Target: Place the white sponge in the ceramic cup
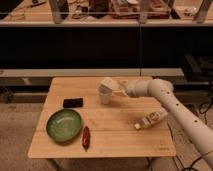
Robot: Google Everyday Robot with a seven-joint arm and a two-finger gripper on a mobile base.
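The ceramic cup [104,97] is small, plain and white, and stands upright on the wooden table [120,142] near its back middle. My gripper [114,88] reaches in from the right on a white arm and is shut on the white sponge [107,84], an off-white flat block. It holds the sponge tilted right above the cup's rim, so the cup's mouth is partly hidden. I cannot tell whether the sponge touches the rim.
A wide green bowl [64,125] sits at the front left. A black flat object [73,102] lies behind it and a reddish-brown oblong object [86,137] lies to its right. A white bottle-like object with a yellowish end [152,119] lies under my forearm at the right.
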